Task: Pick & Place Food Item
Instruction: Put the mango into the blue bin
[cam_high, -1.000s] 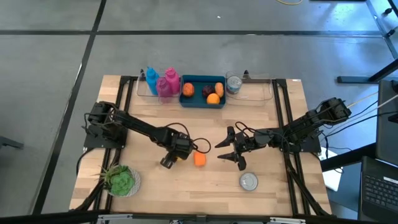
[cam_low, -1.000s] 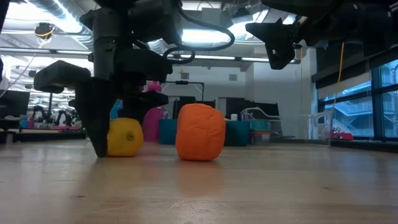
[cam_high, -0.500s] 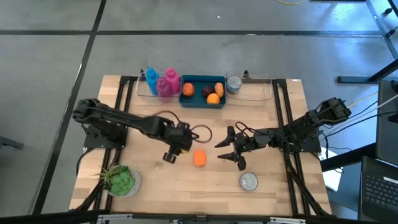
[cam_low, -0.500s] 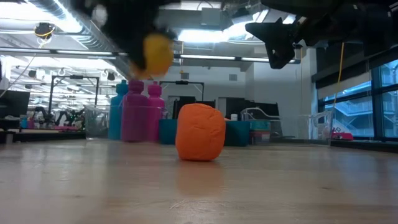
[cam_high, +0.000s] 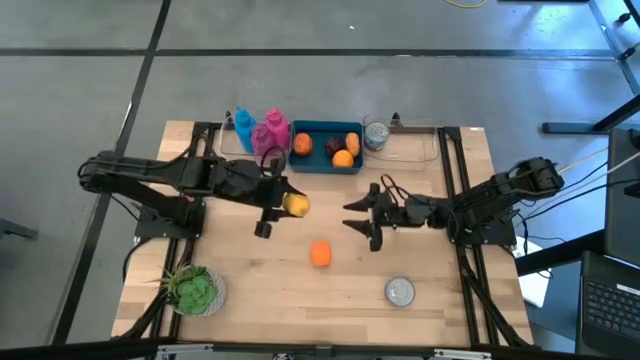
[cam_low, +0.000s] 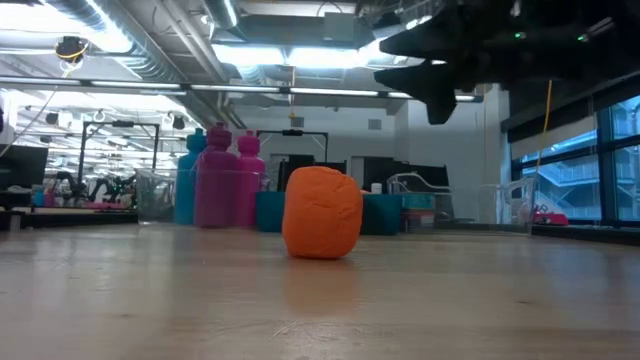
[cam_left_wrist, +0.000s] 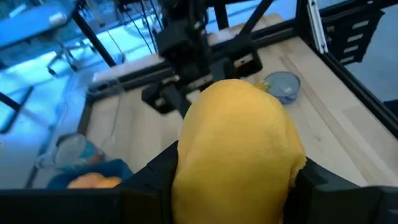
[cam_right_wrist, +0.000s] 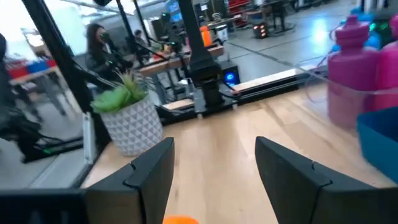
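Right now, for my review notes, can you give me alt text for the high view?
Seen from above, the left gripper holds a yellow fruit over the wooden table, near a blue bin of food at the back edge. The right gripper hovers open opposite it, and an orange food item lies on the table between the two.

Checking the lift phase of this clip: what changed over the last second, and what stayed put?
The left pincer, shut on the yellow fruit, lifted it off the table and carried it toward the blue bin. The right pincer moved slightly toward the bin side, jaws open as before. The orange fruit, bottles, plant and tin stayed put.
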